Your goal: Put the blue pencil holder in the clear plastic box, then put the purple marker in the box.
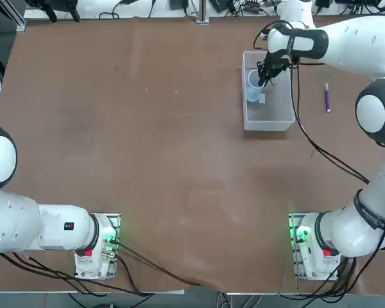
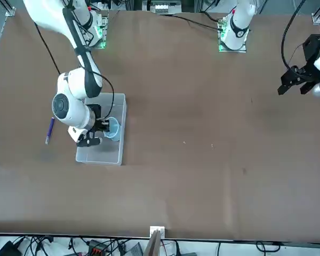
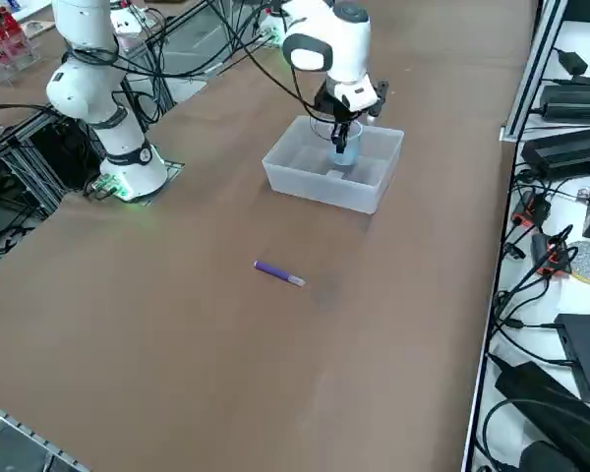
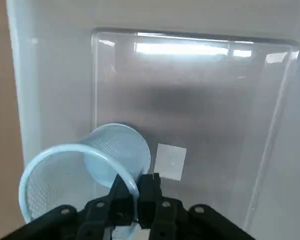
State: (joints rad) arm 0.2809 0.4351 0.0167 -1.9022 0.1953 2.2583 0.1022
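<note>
Fingers (image 4: 135, 192) are pinched on the rim wall of the small light-blue mesh cylinder, the blue pencil holder (image 4: 80, 172), one finger inside and one outside as far as the wrist view shows, and the cup hangs tilted over the floor of the translucent rectangular clear plastic box (image 4: 190, 100) with its little white label (image 4: 170, 161) just beside the cup's base. I can't tell from there if the base is actually touching the floor yet. Top view: the right gripper (image 1: 264, 76) sits over the far part of the box (image 1: 279, 119), the holder (image 1: 253, 86) is inside the walls close to one long side, so I'd call step one nearly done, just needs letting go. The short purple marker with the whitish tip (image 1: 327, 97) lies on the brown tabletop (image 1: 147, 160) to the right of the box, well apart from it, untouched. Front view: same story, holder (image 2: 112, 129) in the box (image 2: 104, 154), marker (image 2: 50, 130) on the outer side. Right side view: gripper (image 3: 342, 128) straight above the holder (image 3: 344, 149), marker (image 3: 278, 273) lying out in the open with bare tabletop all round it, so plenty of room to come down on it. The only tight spot looks like the box wall next to the cup when pulling up.
</note>
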